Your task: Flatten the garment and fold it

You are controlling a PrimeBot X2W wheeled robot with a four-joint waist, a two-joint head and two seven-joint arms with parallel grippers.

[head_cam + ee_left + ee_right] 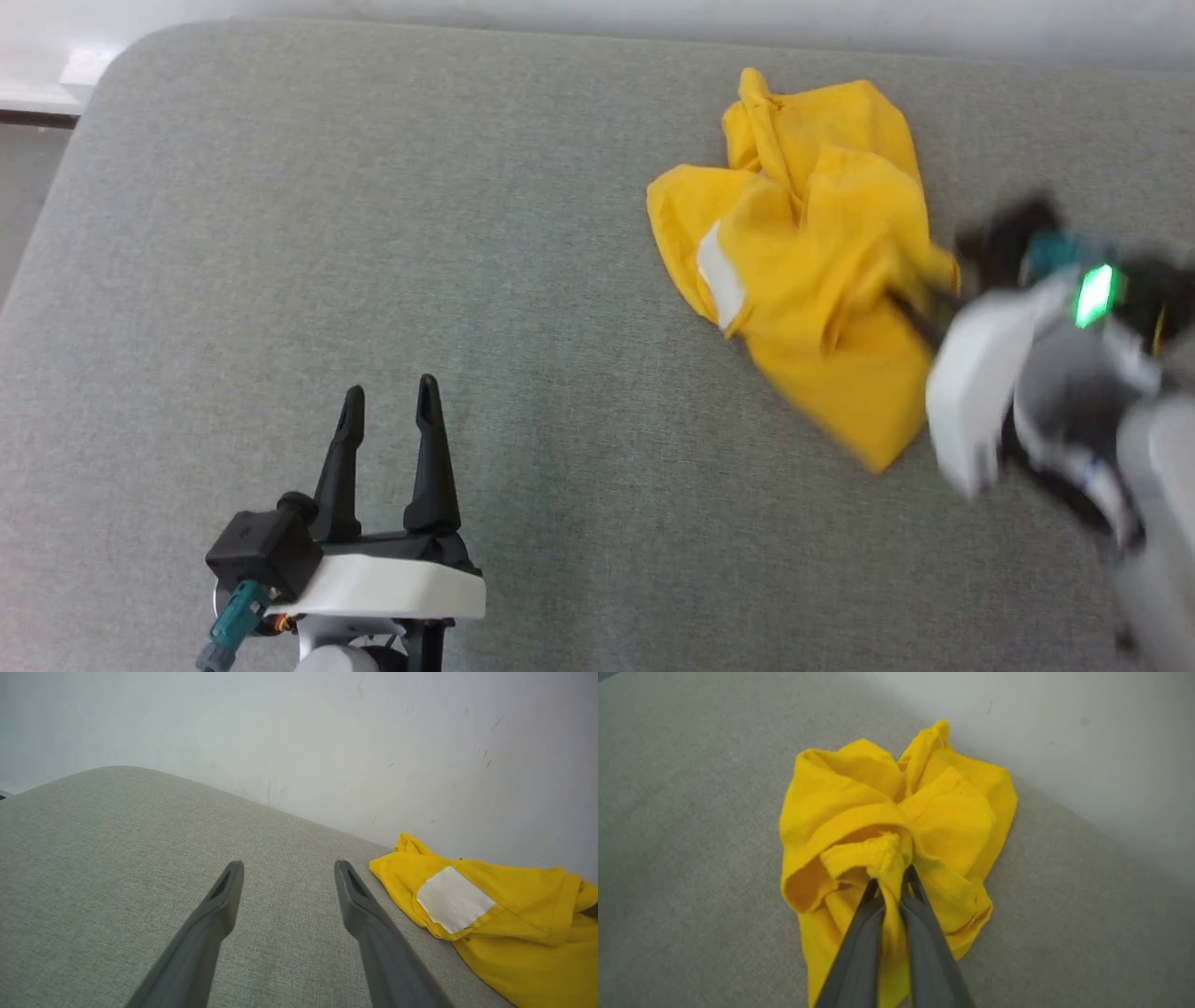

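Note:
The garment is a bright yellow T-shirt lying crumpled on the right half of the grey surface, a white patch showing on one sleeve. My right gripper is shut on a bunched fold of the garment, the fabric pinched between its two dark fingers. In the head view the right gripper is blurred at the garment's right edge. My left gripper stands open at the lower left, well apart from the garment, nothing between its fingers.
The grey padded surface stretches wide to the left of the garment. A pale wall runs along its far edge, close behind the garment. The surface's rounded corner is at the far left.

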